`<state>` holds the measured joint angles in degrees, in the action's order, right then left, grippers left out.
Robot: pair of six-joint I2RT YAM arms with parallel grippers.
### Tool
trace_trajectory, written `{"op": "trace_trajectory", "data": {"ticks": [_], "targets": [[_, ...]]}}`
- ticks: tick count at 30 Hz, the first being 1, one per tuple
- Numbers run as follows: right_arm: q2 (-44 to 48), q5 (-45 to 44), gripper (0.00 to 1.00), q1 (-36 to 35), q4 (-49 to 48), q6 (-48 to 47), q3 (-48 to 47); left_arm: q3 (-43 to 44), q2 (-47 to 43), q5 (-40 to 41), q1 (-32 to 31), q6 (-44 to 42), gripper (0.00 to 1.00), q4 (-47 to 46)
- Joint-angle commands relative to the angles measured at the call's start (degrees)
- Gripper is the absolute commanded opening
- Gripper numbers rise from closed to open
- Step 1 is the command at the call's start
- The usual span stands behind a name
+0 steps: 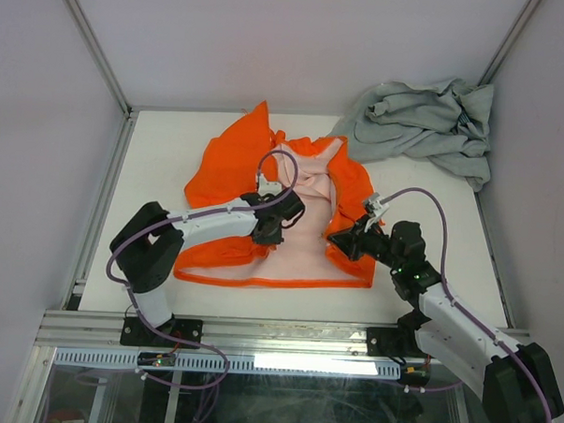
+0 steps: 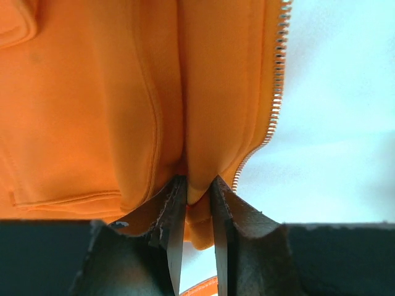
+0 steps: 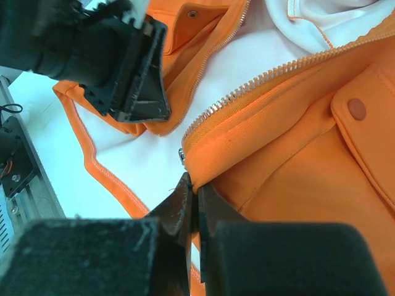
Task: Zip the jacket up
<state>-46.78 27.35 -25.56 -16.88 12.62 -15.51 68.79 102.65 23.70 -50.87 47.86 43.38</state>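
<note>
The orange jacket (image 1: 230, 162) lies open on the white table, pale pink-cream lining (image 1: 294, 249) up. My left gripper (image 1: 267, 231) is closing on a fold of the jacket's left front panel (image 2: 203, 123); the zipper teeth (image 2: 278, 80) run beside it. My right gripper (image 1: 341, 244) is shut on the bottom corner of the right front panel (image 3: 278, 160), just by the zipper's lower end (image 3: 183, 155). The left gripper's fingers (image 3: 139, 80) show in the right wrist view, close across the lining. The two zipper halves stand apart.
A light grey garment (image 1: 422, 119) is heaped at the back right corner. White walls enclose the table on three sides. The metal frame rail (image 1: 276, 338) runs along the near edge by the arm bases.
</note>
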Motion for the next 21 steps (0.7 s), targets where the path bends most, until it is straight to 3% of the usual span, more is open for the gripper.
{"op": "trace_trajectory", "data": {"ticks": [1,11,14,16,21], "targets": [[-0.32,-0.99,0.0,0.21,-2.81,0.27,-1.03,-3.72,-6.95,-2.95,3.32,-1.27,0.24,-2.94],[-0.62,-0.92,0.0,0.24,-2.51,0.11,-1.2,-12.36,-13.94,-13.46,9.72,-2.64,0.24,-11.75],[-0.87,-0.61,0.0,0.25,-2.54,0.01,-1.24,-13.44,-14.87,-15.83,10.13,-3.85,0.14,-14.19],[-1.09,-0.17,0.0,0.24,-2.66,-0.09,-1.4,-14.48,-15.8,-18.81,10.14,-5.01,0.02,-17.69],[-1.05,1.71,0.0,0.24,-3.76,0.15,-1.54,-20.52,-22.19,-24.99,10.11,-7.16,0.0,-29.39]]}}
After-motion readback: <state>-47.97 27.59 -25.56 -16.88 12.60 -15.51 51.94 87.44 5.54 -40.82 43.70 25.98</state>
